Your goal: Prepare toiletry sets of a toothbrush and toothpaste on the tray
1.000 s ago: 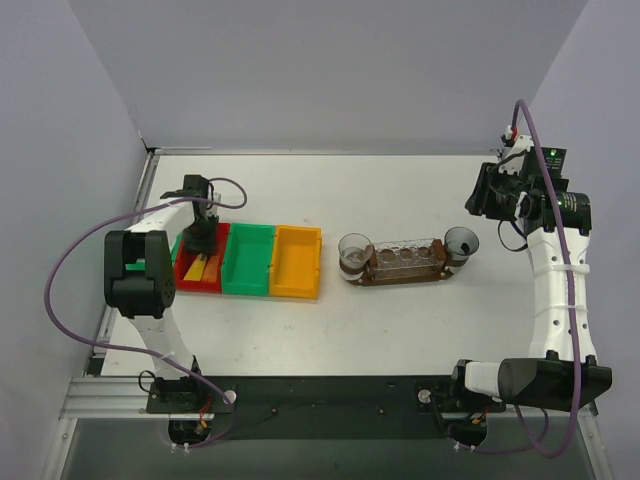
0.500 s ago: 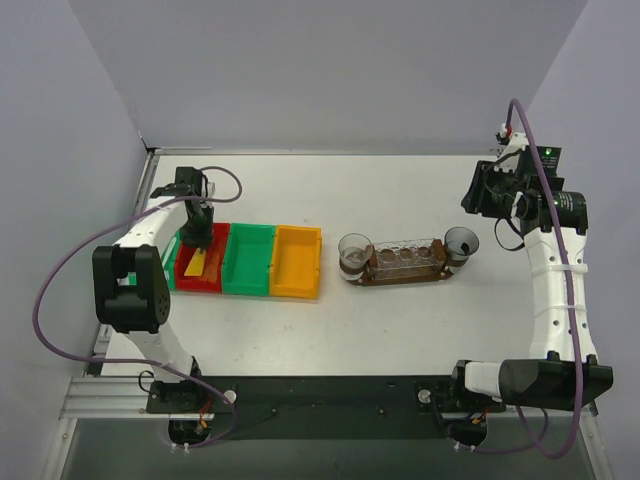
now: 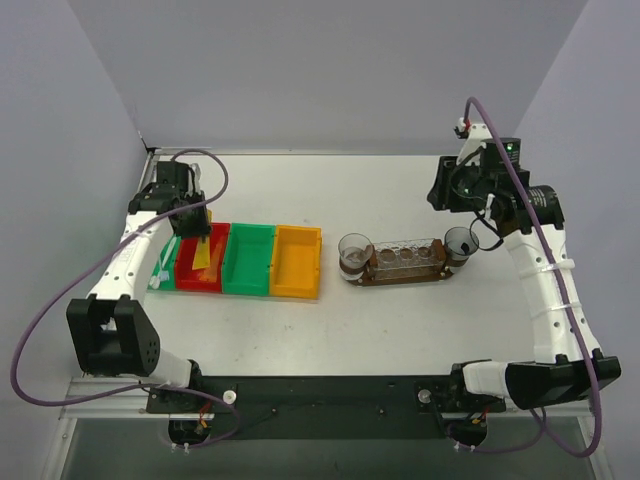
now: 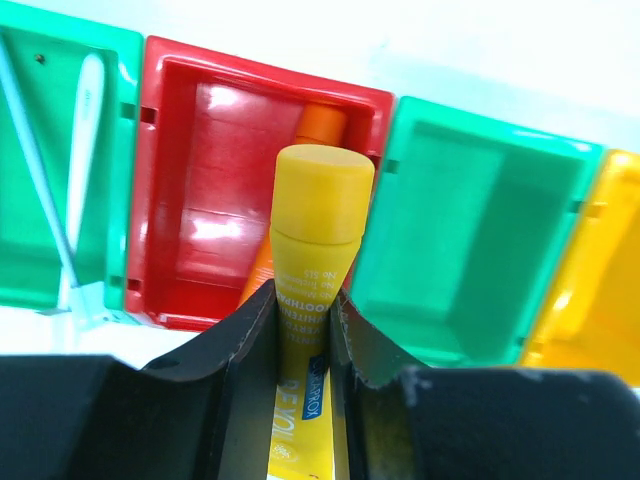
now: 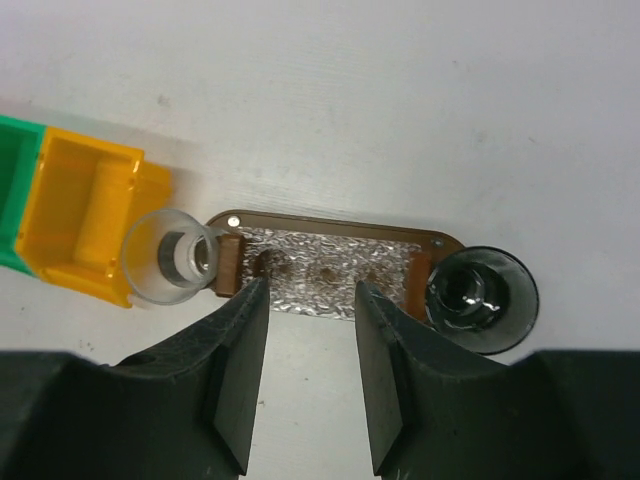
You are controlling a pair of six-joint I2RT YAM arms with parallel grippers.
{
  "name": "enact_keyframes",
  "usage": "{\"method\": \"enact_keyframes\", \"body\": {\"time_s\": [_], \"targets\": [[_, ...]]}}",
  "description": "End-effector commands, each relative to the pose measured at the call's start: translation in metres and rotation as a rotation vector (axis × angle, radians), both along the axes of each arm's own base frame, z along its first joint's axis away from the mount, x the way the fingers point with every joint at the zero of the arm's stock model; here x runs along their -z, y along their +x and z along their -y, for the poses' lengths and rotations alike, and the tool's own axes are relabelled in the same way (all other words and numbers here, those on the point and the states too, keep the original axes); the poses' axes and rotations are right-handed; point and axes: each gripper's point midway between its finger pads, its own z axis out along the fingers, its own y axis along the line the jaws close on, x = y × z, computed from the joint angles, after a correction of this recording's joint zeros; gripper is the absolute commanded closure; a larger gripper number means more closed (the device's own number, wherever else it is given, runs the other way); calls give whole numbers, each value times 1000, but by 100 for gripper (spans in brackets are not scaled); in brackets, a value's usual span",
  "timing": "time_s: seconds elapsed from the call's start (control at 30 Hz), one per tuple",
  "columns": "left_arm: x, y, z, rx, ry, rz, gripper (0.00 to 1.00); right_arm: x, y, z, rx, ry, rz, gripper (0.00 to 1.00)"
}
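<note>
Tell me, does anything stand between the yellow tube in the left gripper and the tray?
Yes. The green bin and yellow bin sit, both low, between the held yellow tube and the tray. The right gripper hangs open above the tray.

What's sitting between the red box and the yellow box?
A green box, empty inside, sits between the red box and the yellow box; the top view shows it best.
</note>
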Motion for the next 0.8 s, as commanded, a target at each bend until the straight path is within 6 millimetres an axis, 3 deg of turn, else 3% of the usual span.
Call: {"method": "enact_keyframes", "body": {"time_s": [0.0, 0.2, 0.27, 0.37, 0.4, 0.6, 0.77], "targets": [[-39, -4, 38, -65, -175, 118, 71, -23, 9, -38, -50, 39, 71, 65], [-69, -14, 115, -43, -333, 198, 71, -29, -6, -123, -230, 76, 89, 64], [-76, -20, 140, -54, -415, 205, 71, -23, -17, -156, -309, 84, 67, 64], [-84, -23, 168, -63, -513, 235, 72, -12, -28, -186, -386, 80, 33, 64], [-85, -23, 172, -67, -532, 237, 73, -9, -40, -202, -440, 76, 24, 64], [-96, -31, 206, -55, -606, 253, 73, 14, -81, -249, -605, 64, -40, 62], [-100, -36, 224, -51, -649, 246, 73, 31, -100, -267, -665, 79, -98, 62]]}}
